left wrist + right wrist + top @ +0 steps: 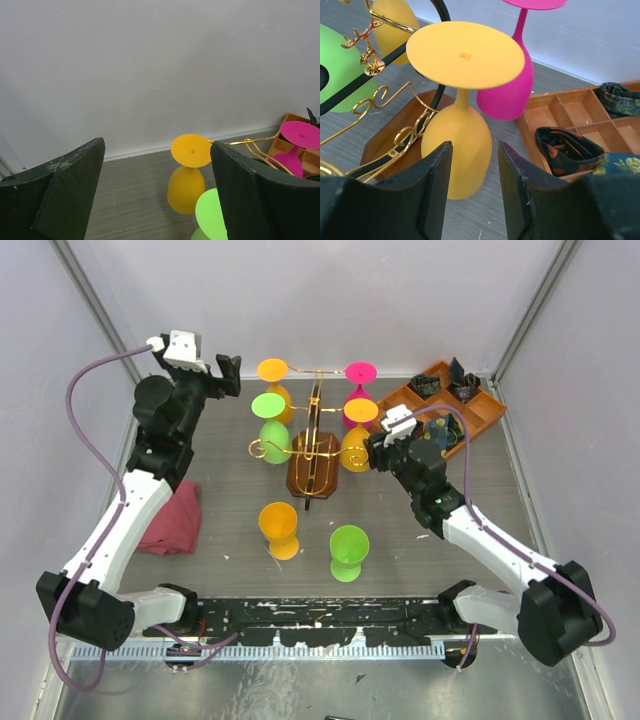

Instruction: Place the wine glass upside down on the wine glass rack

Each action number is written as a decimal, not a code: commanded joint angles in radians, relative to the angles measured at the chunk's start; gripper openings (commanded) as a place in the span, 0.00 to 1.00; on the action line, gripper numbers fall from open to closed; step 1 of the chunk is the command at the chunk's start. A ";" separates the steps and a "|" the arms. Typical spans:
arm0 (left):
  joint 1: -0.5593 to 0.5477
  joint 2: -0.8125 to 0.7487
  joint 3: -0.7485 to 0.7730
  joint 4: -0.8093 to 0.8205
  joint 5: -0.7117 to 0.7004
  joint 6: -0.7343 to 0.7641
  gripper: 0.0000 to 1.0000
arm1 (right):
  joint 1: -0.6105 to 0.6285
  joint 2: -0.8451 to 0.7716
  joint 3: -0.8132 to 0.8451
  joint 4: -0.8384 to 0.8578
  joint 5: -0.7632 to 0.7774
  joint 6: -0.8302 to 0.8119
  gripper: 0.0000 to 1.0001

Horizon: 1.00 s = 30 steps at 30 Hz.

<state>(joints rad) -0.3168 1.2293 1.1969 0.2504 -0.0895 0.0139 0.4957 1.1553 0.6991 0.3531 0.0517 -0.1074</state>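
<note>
r gripper (474, 150) facing hung orange glass (457, 127) — long axis vertical, foot up
glass inverted on rack (313, 455), right side, just ahead of r gripper; jaws narrow, off the bowl. l gripper (226, 373) wide, empty — farther off.

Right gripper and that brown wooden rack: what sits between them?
An orange wine glass, hanging upside down from the wine glass rack, right before the right gripper. Top and right wrist views show it.

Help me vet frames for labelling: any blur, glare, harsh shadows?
Top external: even light, sharp, faint shadow by the front green wine glass. Left wrist: dark jaws show little detail against the pale grey wall. Right wrist: the hanging orange wine glass is crisp, glare-free.
</note>
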 commanded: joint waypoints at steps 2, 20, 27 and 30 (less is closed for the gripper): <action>-0.008 -0.011 0.146 -0.197 0.181 0.056 0.93 | 0.004 -0.114 0.011 -0.122 0.111 0.000 0.51; -0.719 -0.164 0.053 -0.663 -0.029 0.267 0.93 | -0.064 0.023 0.589 -0.783 0.482 0.228 0.90; -0.915 -0.119 -0.017 -0.718 -0.158 0.196 0.94 | -0.089 0.053 0.643 -0.863 0.445 0.284 0.91; -0.927 -0.063 -0.034 -0.685 -0.164 0.173 0.93 | -0.089 0.045 0.654 -0.884 0.429 0.304 0.91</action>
<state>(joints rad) -1.2289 1.1122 1.1908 -0.4332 -0.1886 0.2344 0.4080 1.2137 1.2926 -0.4873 0.4931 0.1436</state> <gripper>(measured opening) 0.935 0.906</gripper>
